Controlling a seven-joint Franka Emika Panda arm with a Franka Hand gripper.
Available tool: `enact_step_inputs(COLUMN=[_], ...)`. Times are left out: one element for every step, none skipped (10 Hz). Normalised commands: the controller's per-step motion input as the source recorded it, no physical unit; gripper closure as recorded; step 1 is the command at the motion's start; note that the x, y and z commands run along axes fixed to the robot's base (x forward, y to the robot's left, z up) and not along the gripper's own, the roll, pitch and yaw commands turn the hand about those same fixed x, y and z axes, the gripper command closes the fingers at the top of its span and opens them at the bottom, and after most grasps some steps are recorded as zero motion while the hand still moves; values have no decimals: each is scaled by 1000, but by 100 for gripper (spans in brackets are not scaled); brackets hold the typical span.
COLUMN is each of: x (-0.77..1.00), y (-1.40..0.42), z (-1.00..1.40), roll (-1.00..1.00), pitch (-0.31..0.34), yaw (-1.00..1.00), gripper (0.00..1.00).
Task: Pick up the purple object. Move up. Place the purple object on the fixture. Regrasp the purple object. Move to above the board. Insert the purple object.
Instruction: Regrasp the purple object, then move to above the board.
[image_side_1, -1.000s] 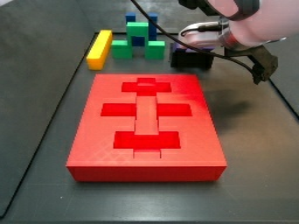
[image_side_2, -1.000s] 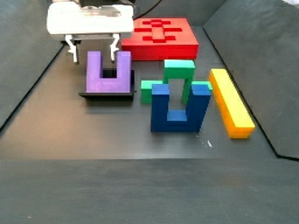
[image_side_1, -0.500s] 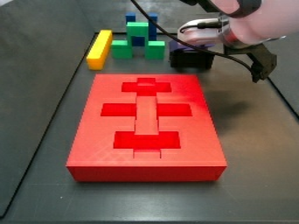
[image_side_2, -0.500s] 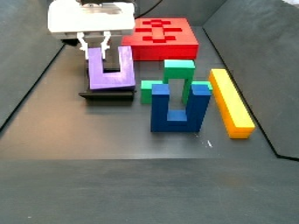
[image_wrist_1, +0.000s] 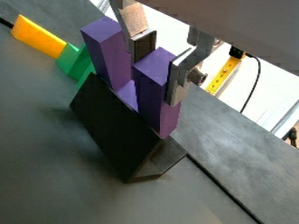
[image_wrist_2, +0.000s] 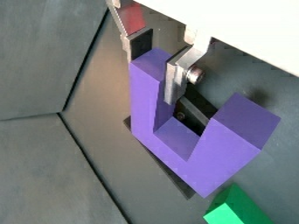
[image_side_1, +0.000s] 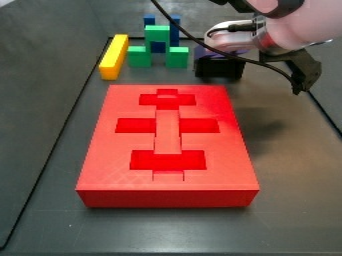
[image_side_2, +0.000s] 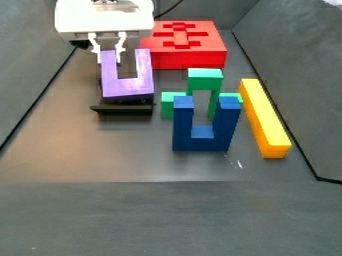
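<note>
Purple object on fixture, one prong clamped in hand.

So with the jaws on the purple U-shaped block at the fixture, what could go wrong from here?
The gripper pinches only one prong of the purple U-shaped plastic block, so the block might tilt or twist in the grip. The dark fixture sits right below and could catch its base. The green stepped block stands close beside it, a possible snag.
</note>
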Motion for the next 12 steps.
enact_step_inputs(x=[0, 0, 0, 0, 0, 0, 0, 12, -5, -7, 3, 7], y=[0, 0, 0, 0, 0, 0, 0, -4, 6, 15, -6, -9], z=[0, 0, 0, 0, 0, 0, 1400, 1400, 1400, 1400, 1400, 1400], roll=[0, 0, 0, 0, 0, 0, 0, -32, -126, -83, -26, -3], pitch=[0, 0, 0, 0, 0, 0, 0, -3, 7, 7, 31, 41], yaw=[0, 0, 0, 0, 0, 0, 0, 7, -13, -8, -7, -7], gripper=[100, 100, 100, 100, 100, 100, 100, 100, 100, 100, 100, 100])
